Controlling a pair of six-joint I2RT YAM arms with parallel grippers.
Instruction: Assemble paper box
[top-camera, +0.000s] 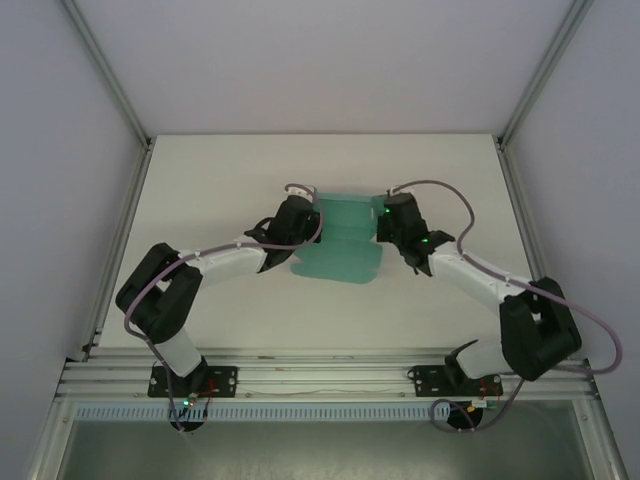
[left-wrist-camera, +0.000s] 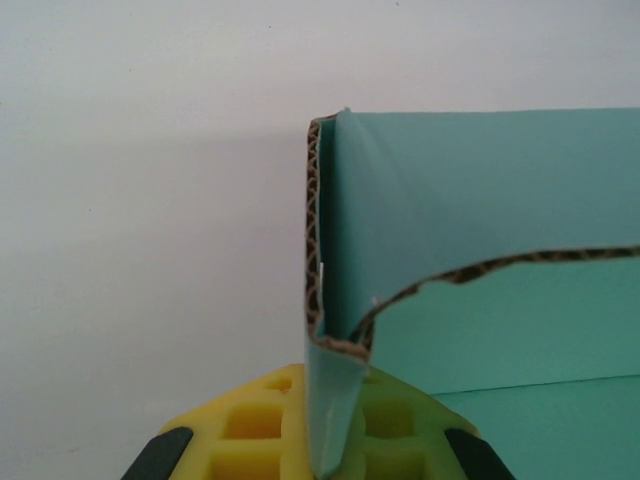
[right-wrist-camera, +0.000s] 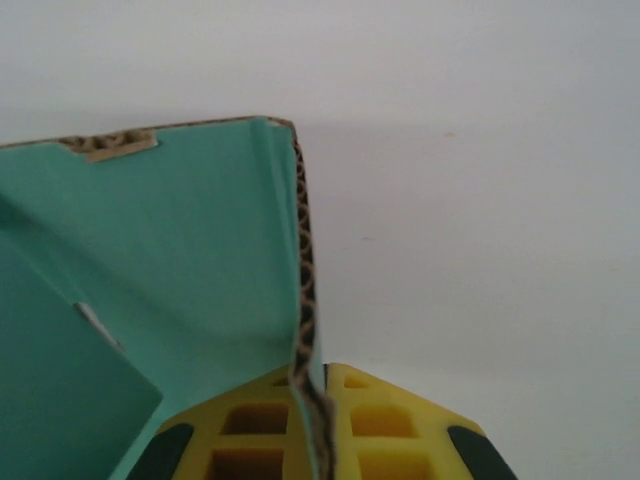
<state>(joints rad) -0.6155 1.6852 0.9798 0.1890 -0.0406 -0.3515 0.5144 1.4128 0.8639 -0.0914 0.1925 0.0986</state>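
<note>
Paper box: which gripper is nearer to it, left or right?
Neither: both touch it. The left gripper is shut on the left upright wall of the paper box; the right gripper is shut on its right upright wall.

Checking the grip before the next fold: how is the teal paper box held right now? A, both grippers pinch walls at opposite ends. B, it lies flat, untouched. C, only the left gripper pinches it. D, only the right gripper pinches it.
A: the left gripper is shut on one upright wall of the paper box, the right gripper on the wall at the other end.
</note>
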